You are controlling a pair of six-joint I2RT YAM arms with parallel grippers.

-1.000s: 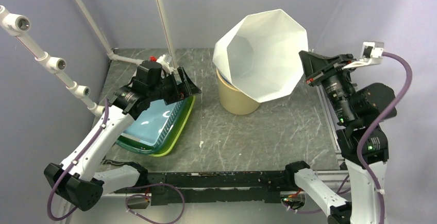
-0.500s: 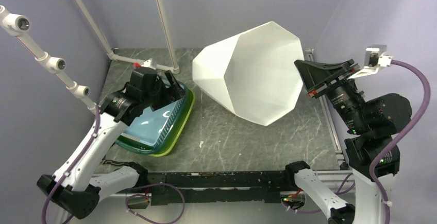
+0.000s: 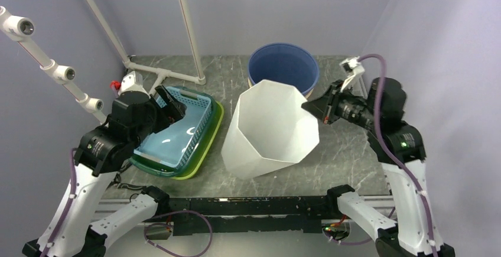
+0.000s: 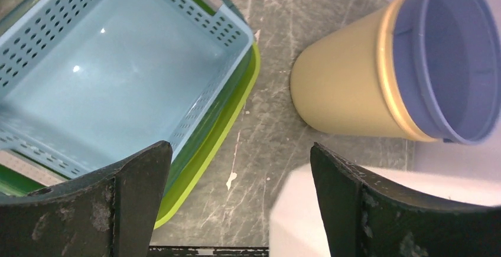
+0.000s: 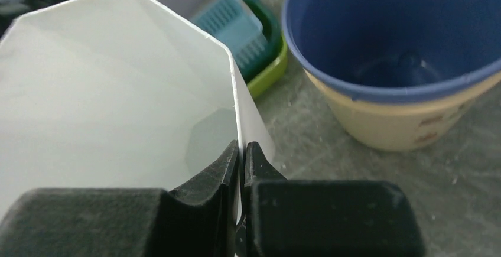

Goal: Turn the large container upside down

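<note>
From here I see the large white faceted container (image 3: 269, 130) in the middle of the grey marbled table (image 3: 345, 153); it sits between the light blue perforated basket (image 3: 171, 136) on the left and the stacked pots behind it; it leans, its upper end towards the right arm and its lower end down near the table's front; whether that lower end rests on the table I cannot tell.

The right gripper (image 3: 307, 106) is clamped on the container's thin wall at its upper right edge; in the right wrist view the two black fingers (image 5: 207, 180) meet with only the white edge between them, and the pale inner facets spread away to the left.

The left gripper (image 3: 171, 106) hangs above the basket with its jaws wide apart and nothing between them; its wrist view looks down past both fingers at the basket, the bare table and a corner of the container.

The basket lies inside a green tray (image 3: 208, 145); the blue pot (image 3: 283, 71) is nested in a tan pot (image 4: 342, 91), both upright and just behind the container.

Faint brown marks show on the tan pot's side in the right wrist view; they are too blurred for me to read.
</note>
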